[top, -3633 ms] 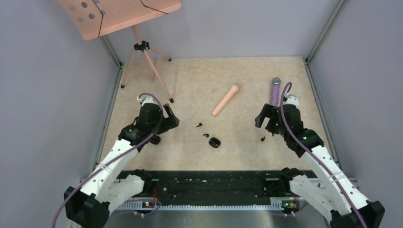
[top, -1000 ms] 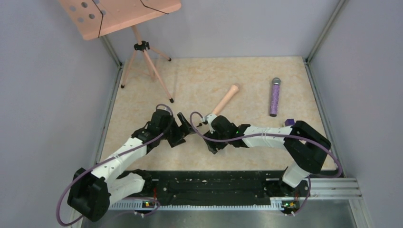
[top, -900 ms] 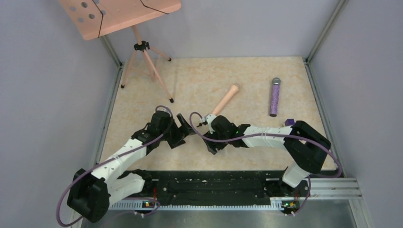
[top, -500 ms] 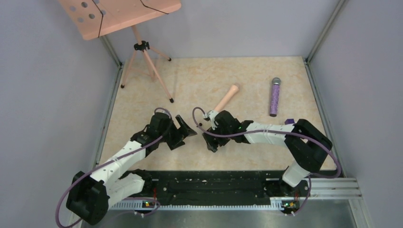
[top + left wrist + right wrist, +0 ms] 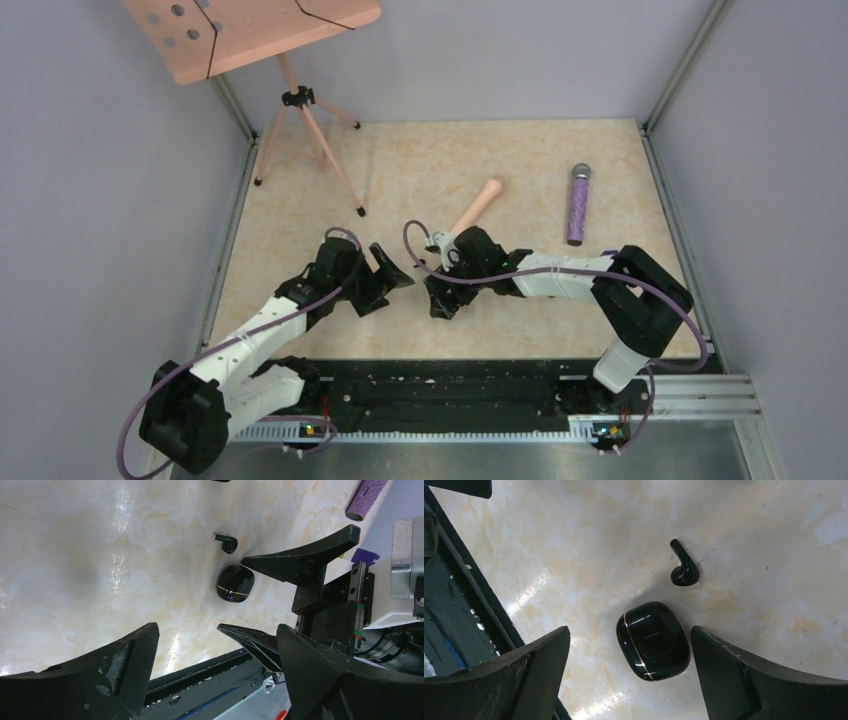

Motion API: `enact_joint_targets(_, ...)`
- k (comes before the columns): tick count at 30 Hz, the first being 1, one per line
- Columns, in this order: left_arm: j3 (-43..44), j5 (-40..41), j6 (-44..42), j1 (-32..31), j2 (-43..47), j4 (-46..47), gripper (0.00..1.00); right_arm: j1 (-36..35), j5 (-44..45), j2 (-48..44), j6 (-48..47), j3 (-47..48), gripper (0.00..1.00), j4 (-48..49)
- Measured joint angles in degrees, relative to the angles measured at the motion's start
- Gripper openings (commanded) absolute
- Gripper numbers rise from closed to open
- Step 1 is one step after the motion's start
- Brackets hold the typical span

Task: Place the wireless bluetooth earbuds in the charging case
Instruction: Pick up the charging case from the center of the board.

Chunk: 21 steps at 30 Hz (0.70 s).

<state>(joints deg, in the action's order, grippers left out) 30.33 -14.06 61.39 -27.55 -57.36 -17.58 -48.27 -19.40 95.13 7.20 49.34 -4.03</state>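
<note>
The charging case lies shut on the table, glossy black with a thin gold seam; no blue spots show. One black earbud lies just beyond it, apart from it. My right gripper is open, low over the case, with one finger on each side and not touching it. In the left wrist view the case and earbud lie ahead of my open, empty left gripper. From above, the right gripper hides the case, and the left gripper sits just left of it.
A wooden pin lies behind the grippers. A purple glitter microphone lies at the right, with a small purple cube near the right arm. A tripod stand with a wooden board stands at the back left. A black rail runs along the near edge.
Both arms have swung in from the sides to the table's middle. In the last second the right gripper shifted slightly left over the case; the left gripper barely moved.
</note>
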Motion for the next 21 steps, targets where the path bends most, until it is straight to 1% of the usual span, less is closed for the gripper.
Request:
enact_joint_targets(2, 0.0, 0.0, 0.0, 0.0, 0.0, 0.0, 0.92, -0.2, 0.4, -0.3, -0.1, -0.5, 0.81, 0.2)
enact_joint_targets(3, 0.0, 0.0, 0.0, 0.0, 0.0, 0.0, 0.92, -0.4, 1.2, -0.6, -0.1, -0.8, 0.75, 0.3)
enact_joint_targets(5, 0.0, 0.0, 0.0, 0.0, 0.0, 0.0, 0.92, -1.4, 3.5, -1.2, 0.0, -1.5, 0.64, 0.0)
enact_joint_targets(6, 0.0, 0.0, 0.0, 0.0, 0.0, 0.0, 0.92, -2.0, 4.9, -1.4, 0.1, -1.8, 0.61, -0.1)
enact_joint_targets(10, 0.0, 0.0, 0.0, 0.0, 0.0, 0.0, 0.92, -4.2, 9.9, -1.6, 0.4, -2.1, 0.56, -0.3)
enact_joint_targets(14, 0.0, 0.0, 0.0, 0.0, 0.0, 0.0, 0.92, -5.6, 13.5, -1.6, 0.8, -2.1, 0.42, -0.3)
enact_joint_targets(16, 0.0, -0.1, 0.0, 0.0, 0.0, 0.0, 0.92, -5.9, 14.4, -1.8, 1.6, -2.3, 0.41, -0.3)
enact_joint_targets(21, -1.1, -1.6, 1.3, 0.0, -0.3, 2.4, 0.93, -6.0, 15.6, -4.1, 3.6, -4.6, 0.41, 0.0)
